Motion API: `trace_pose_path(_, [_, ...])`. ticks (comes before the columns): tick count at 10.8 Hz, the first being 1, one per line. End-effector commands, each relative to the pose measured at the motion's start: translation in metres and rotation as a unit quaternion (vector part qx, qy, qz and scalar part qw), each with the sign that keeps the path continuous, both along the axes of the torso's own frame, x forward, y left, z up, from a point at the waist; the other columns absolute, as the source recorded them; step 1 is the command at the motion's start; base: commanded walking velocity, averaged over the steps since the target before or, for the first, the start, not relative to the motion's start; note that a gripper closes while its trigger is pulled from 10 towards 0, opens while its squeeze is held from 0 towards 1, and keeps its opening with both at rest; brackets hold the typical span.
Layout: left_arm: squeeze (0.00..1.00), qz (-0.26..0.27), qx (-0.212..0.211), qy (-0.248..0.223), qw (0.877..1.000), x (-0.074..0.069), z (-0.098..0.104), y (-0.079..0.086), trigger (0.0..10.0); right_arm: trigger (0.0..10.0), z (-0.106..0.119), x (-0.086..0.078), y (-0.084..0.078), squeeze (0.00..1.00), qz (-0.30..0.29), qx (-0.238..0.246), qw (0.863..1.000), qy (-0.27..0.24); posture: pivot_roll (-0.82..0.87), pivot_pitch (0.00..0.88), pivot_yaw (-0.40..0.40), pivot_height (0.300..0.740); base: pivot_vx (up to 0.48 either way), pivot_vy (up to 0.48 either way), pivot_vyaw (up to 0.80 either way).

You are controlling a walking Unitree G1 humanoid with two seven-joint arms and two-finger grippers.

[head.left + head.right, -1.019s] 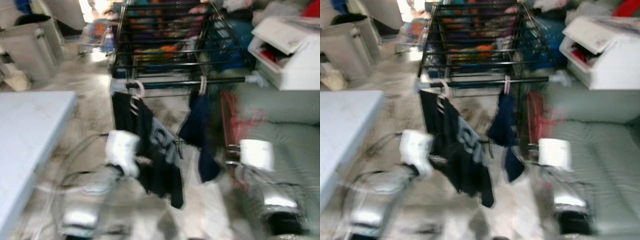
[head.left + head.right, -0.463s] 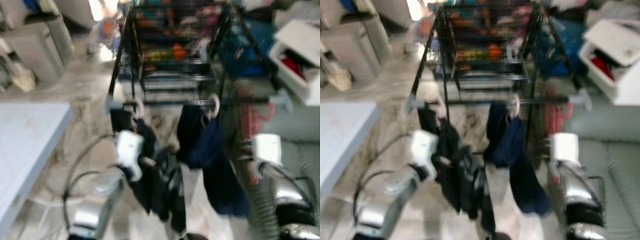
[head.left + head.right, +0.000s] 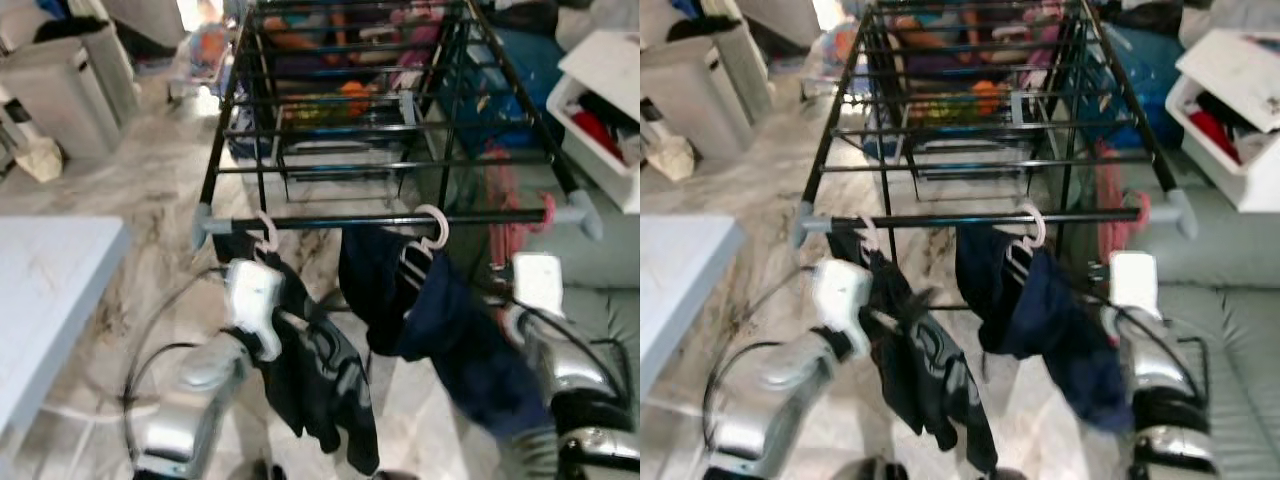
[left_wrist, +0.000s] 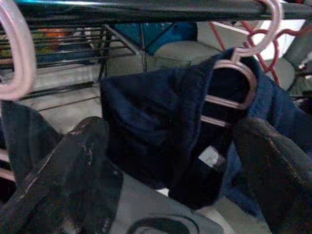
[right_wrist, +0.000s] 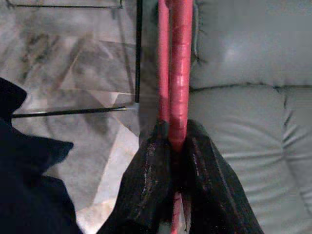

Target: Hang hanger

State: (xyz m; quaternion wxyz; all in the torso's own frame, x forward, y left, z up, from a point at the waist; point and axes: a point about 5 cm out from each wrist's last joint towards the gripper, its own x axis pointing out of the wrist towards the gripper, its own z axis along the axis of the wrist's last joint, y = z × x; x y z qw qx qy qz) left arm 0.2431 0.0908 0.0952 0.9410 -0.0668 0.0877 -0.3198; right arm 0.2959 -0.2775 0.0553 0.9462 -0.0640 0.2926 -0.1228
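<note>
Rack [image 3: 400, 219] of black bars stands before me, with two pale pink hangers hooked on its front rail, each carrying dark clothing. My right pincer [image 5: 176, 146] is clamped on a red hanger [image 5: 175, 73], held low beside the grey sofa [image 5: 243, 73], below and just inside the rail's right end. My left pincer [image 4: 170, 161] is apart, near the black garment [image 3: 320, 380]. The red hanger looks light, thin and stiff, likely slippery; I judge a hold near its neck steadies the hook best.
</note>
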Motion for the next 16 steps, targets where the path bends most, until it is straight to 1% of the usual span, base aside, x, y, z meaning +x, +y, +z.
trace_pose_path(1, [0.00,0.006,0.010,-0.002,1.000,0.000,0.001,0.007,10.0,10.0,0.009,0.010,0.002,0.00,0.005,0.009,1.000,-0.006,-0.04,0.000,0.010,0.740,0.000,0.000,0.00])
trace_pose_path(3, [0.00,0.007,0.013,-0.002,1.000,0.000,0.001,0.007,10.0,10.0,0.003,0.009,-0.005,0.00,-0.005,0.015,1.000,0.012,-0.04,0.000,0.010,0.740,0.000,0.000,0.00])
trace_pose_path(5, [0.00,0.006,0.016,0.000,1.000,-0.001,0.001,0.007,10.0,10.0,-0.012,0.000,-0.008,0.00,-0.018,0.040,0.998,0.046,-0.04,0.000,0.006,0.740,0.000,0.000,0.00])
trace_pose_path(7, [0.00,0.004,0.019,0.001,1.000,-0.001,0.000,0.007,10.0,10.0,-0.018,-0.005,-0.011,0.00,-0.025,0.046,0.997,0.053,-0.04,0.000,0.006,0.740,0.000,0.000,0.00])
trace_pose_path(8, [0.00,0.002,0.021,0.002,1.000,-0.001,-0.001,0.007,10.0,10.0,-0.019,-0.006,-0.011,0.01,-0.030,0.058,0.997,0.049,-0.04,0.000,0.006,0.740,0.000,0.000,0.00])
trace_pose_path(9, [0.00,0.002,0.022,0.002,1.000,-0.001,-0.001,0.007,10.0,10.0,-0.019,-0.007,-0.013,1.00,-0.033,0.059,0.997,0.041,-0.04,0.000,0.006,0.740,0.000,0.000,0.00])
trace_pose_path(10, [0.00,0.002,0.024,0.002,1.000,-0.001,-0.001,0.007,10.0,10.0,-0.014,-0.006,-0.016,1.00,-0.029,0.035,0.999,0.017,-0.04,0.000,0.006,0.740,0.000,0.000,0.00])
trace_pose_path(11, [0.00,0.012,0.022,0.013,1.000,-0.001,-0.003,0.008,10.0,10.0,-0.013,-0.010,-0.015,1.00,-0.014,-0.003,1.000,0.003,-0.04,0.000,0.006,0.740,0.000,0.000,0.00])
trace_pose_path(12, [0.00,0.018,0.026,0.015,0.999,0.000,-0.004,0.009,10.0,10.0,-0.018,-0.020,-0.013,1.00,-0.007,-0.029,1.000,-0.007,-0.04,0.000,0.005,0.740,0.000,0.000,0.00])
trace_pose_path(13, [0.00,0.021,0.030,0.015,0.999,0.001,-0.005,0.009,10.0,10.0,-0.019,-0.028,-0.012,1.00,-0.009,-0.036,0.999,-0.030,-0.04,0.000,0.006,0.740,0.000,0.000,0.00])
trace_pose_path(15, [0.00,0.020,0.037,0.011,0.999,0.002,-0.005,0.008,10.0,10.0,-0.007,-0.034,-0.012,1.00,-0.011,-0.061,0.994,-0.087,-0.05,0.000,0.010,0.740,0.000,0.000,0.00])
trace_pose_path(16, [0.00,0.021,0.043,0.009,0.999,0.003,-0.006,0.008,10.0,10.0,-0.001,-0.036,-0.008,1.00,0.006,-0.095,0.990,-0.107,-0.06,0.000,0.017,0.740,0.000,0.000,0.00])
